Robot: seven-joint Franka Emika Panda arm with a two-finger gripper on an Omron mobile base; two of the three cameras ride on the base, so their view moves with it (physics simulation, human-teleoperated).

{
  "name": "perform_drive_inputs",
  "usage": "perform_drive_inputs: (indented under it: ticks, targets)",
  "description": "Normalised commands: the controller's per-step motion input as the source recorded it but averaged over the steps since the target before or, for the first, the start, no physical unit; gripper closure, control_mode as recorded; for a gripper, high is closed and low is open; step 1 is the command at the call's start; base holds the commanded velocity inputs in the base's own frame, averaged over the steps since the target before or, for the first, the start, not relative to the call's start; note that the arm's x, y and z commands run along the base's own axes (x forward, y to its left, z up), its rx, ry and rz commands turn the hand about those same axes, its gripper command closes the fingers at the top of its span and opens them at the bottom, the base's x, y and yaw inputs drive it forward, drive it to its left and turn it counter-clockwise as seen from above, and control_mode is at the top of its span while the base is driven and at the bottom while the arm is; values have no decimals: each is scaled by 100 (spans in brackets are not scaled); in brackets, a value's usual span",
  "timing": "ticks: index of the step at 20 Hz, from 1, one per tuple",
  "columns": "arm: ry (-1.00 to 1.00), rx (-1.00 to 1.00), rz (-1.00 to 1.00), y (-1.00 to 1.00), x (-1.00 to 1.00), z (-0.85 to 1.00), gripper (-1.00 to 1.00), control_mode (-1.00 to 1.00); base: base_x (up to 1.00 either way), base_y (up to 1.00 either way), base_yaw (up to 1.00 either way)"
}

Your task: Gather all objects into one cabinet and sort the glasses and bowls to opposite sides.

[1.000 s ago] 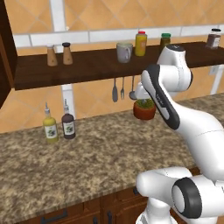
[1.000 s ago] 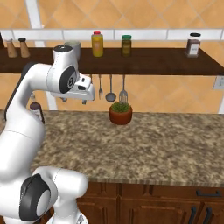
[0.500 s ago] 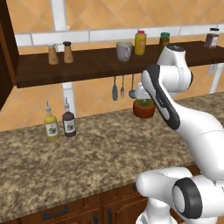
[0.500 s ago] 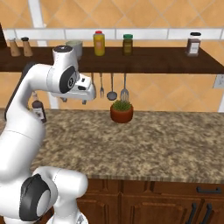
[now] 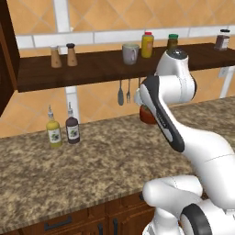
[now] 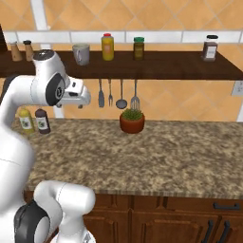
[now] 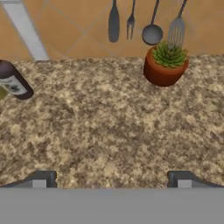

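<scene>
A grey mug (image 5: pixel 130 53) (image 6: pixel 81 53), one of the glasses, stands on the long open wall shelf (image 5: pixel 92 69) (image 6: pixel 171 66). My gripper (image 7: pixel 111 180) hangs over the granite counter (image 7: pixel 109 127), below the shelf and roughly under the mug. Its fingertips (image 7: pixel 41 178) stand wide apart, open, with nothing between them. A dark brown panel at the far left edge looks like the side of the cabinet (image 5: pixel 5 59). The bowls are out of view.
Sauce bottles (image 5: pixel 53 133) (image 5: pixel 72 130) stand at the counter's back left. A reddish plant pot (image 6: pixel 132 121) (image 7: pixel 165 65) sits under hanging utensils (image 6: pixel 116 92). The shelf also carries shakers (image 5: pixel 63 56), a yellow bottle (image 6: pixel 107 46), a green jar (image 6: pixel 138 48) and a spice jar (image 6: pixel 210 47).
The hand has turned slightly over the counter. Its jaws stay wide apart, and nothing else has moved.
</scene>
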Motion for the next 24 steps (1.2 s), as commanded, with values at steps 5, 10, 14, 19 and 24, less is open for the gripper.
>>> perform_drive_inputs:
  ticks: [5, 10, 14, 19, 24]
  targets:
    - [-40, -15, 0, 16, 0, 91, -100, -100, 0, 0, 0]
    - [-6, -1, 0, 0, 10, 100, -100, -100, 0, 0, 0]
    - [1, 3, 0, 0, 22, 100, -100, -100, 0, 0, 0]
    - [0, 1, 0, 0, 30, 78, -100, -100, 0, 0, 0]
    - [0, 0, 0, 3, 54, 5, -100, -100, 0, 0, 0]
